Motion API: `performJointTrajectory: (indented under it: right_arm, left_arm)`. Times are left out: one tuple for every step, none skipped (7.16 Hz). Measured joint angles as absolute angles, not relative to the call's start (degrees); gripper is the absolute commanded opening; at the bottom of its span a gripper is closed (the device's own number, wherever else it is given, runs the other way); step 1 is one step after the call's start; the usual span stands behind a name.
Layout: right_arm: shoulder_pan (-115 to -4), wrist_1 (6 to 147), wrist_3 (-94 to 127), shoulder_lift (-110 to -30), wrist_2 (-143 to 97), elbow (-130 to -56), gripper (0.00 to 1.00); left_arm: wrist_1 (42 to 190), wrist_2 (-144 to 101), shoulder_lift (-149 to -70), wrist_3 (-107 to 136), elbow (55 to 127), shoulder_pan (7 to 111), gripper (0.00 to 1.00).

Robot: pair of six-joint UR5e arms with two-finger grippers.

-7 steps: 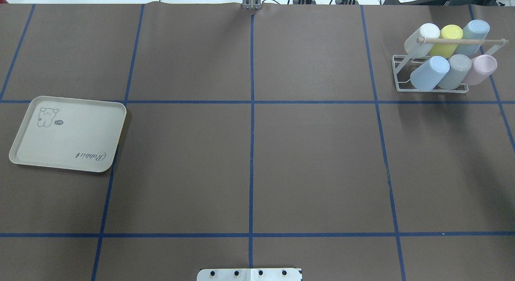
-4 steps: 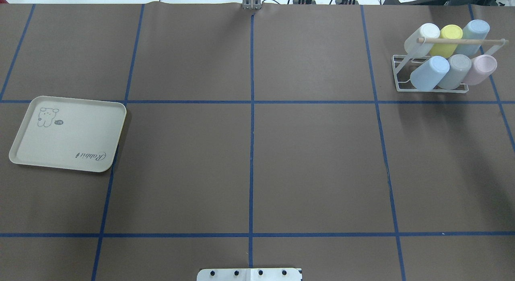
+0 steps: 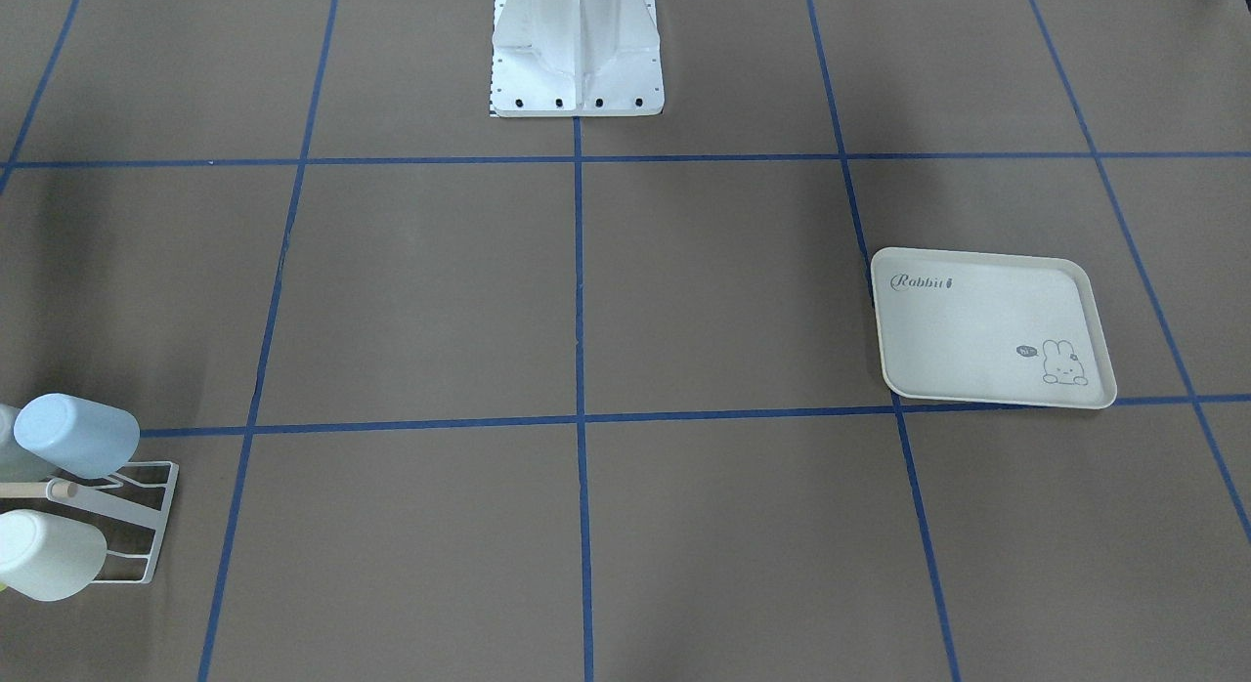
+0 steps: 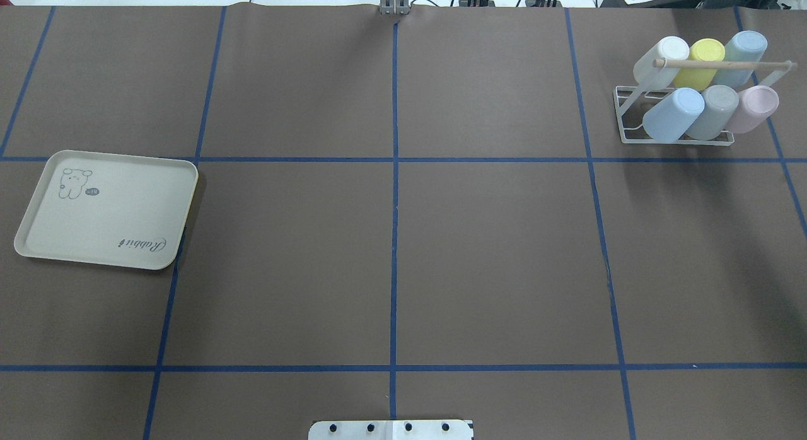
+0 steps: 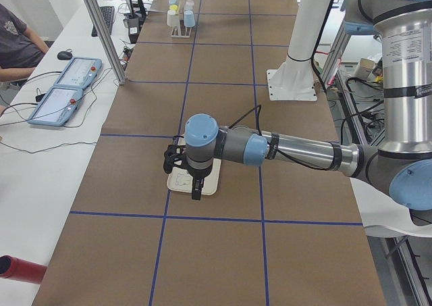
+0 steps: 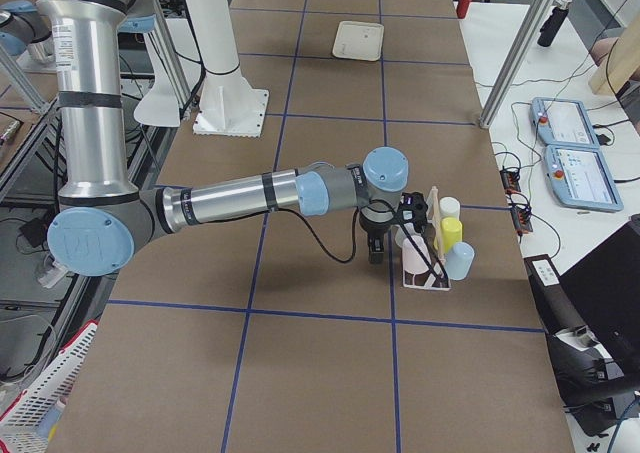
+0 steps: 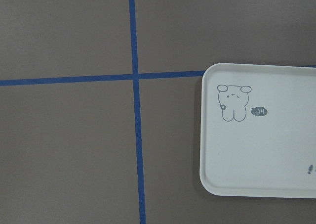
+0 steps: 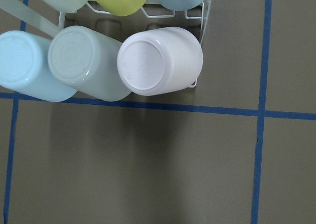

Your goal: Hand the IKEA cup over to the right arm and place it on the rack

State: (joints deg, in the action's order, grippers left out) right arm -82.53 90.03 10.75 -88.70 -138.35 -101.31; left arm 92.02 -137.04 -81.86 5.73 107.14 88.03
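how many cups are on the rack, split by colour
On the rack:
blue cups: 2
white cup: 1
yellow cup: 1
grey cup: 1
pink cup: 1
Total: 6 cups

Rack (image 4: 620, 118) filled by six cups (image 4: 673, 115), dowel (image 4: 719, 64) across its top, broad table (image 4: 492, 257) between rack and tray (image 4: 107, 210)

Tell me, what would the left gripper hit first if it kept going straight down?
Probably the bare table: the left gripper points straight down just beside the rabbit-print tray in the wrist view. Depth is unclear, so perhaps the tray beside it.
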Motion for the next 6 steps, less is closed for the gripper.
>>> performJointTrajectory:
  right_arm:
    - [-82.53,90.03,10.89,-88.73,-138.35,-101.35,0.99]
    - [-82.53,90.06,11.09,-88.97,-138.34,-101.24,0.99]
    - [-82.53,90.08,11.22,-89.45,-138.38,-101.23,0.99]
    - [-82.54,90.08,11.24,-90.12,-138.45,-101.24,0.99]
    - [-82.56,90.09,11.25,-90.82,-138.46,-101.14,0.99]
    - [-82.55,90.09,11.25,-91.47,-138.38,-101.03,0.99]
  left_arm:
    - [92.02,-137.08,-81.89,5.77,107.17,88.04,1.0]
    - [92.0,-137.1,-81.91,5.79,106.94,88.03,1.0]
    - [91.96,-137.1,-81.9,5.8,106.31,88.04,1.0]
    - [91.95,-137.11,-81.81,5.8,105.26,88.04,1.0]
    - [91.94,-137.11,-81.77,5.8,104.21,88.03,1.0]
    - [91.85,-137.11,-81.79,5.84,103.5,88.03,1.0]
